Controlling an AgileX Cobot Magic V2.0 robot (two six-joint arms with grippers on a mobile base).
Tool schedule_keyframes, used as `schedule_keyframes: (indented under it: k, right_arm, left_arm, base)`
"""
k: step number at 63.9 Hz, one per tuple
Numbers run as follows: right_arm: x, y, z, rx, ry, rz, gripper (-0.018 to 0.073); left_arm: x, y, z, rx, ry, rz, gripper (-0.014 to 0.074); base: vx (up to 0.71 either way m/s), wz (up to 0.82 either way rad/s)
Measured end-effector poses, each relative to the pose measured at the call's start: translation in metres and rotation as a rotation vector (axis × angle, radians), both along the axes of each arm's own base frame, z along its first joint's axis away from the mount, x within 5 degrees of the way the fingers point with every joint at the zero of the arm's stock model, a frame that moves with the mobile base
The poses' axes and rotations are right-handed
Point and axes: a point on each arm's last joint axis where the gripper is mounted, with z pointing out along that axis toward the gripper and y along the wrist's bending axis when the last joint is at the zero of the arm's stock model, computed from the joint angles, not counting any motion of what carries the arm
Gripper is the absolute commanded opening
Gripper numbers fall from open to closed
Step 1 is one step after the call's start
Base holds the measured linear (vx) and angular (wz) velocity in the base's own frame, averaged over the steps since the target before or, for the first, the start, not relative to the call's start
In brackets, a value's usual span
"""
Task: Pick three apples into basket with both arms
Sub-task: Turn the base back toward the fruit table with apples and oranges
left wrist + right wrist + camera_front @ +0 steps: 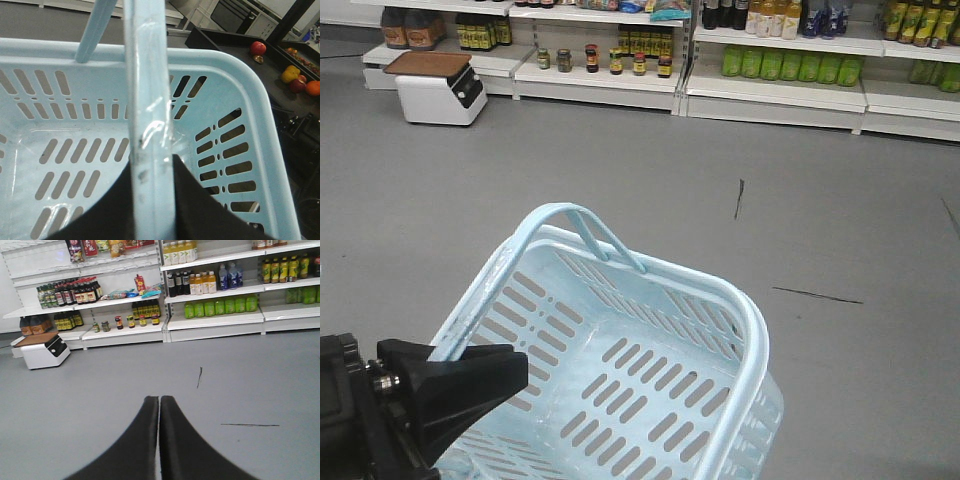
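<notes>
The left arm's black wedge fingers (200, 200) clamp the hoop handle (150, 100) of the pale blue slotted plastic basket (752, 340), which looks light and stiff. Right of the basket, dark red apples (258, 48) lie on the black counter (235, 50). They are likely firm and smooth, best pinched across the middle. The right arm's fingers (135, 445) are pressed together, empty.

Nothing can be read in any view. The green bottles (220, 306) on the shelf (215, 320) have labels, but they are too small and blurred to make out. The same is true of the dark bottles (75, 291), the yellow-capped bottles (277, 269) and the small jars (129, 321) with coloured labels. In the front view the jars (612, 62) show only as patches of red and yellow. The white box (42, 351) on the floor has a black panel whose marks are illegible.
</notes>
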Motion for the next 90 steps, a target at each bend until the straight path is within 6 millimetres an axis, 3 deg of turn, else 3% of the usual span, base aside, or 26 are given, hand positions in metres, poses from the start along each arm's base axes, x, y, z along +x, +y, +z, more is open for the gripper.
schedule_keyframes:
  k: [58,90]
  right_arm:
    - [0.0000,0.0000,0.0000,0.000,0.000,0.000,-0.0005]
    - [0.0000,0.0000,0.0000,0.000,0.000,0.000,-0.0005]
  left_arm:
    - [0.0000,0.0000,0.0000,0.000,0.000,0.000,-0.0008]
    - [0.0000,0.0000,0.0000,0.000,0.000,0.000,-0.0007]
  base:
    - [0.28,-0.27]
    - [0.21,-0.57]
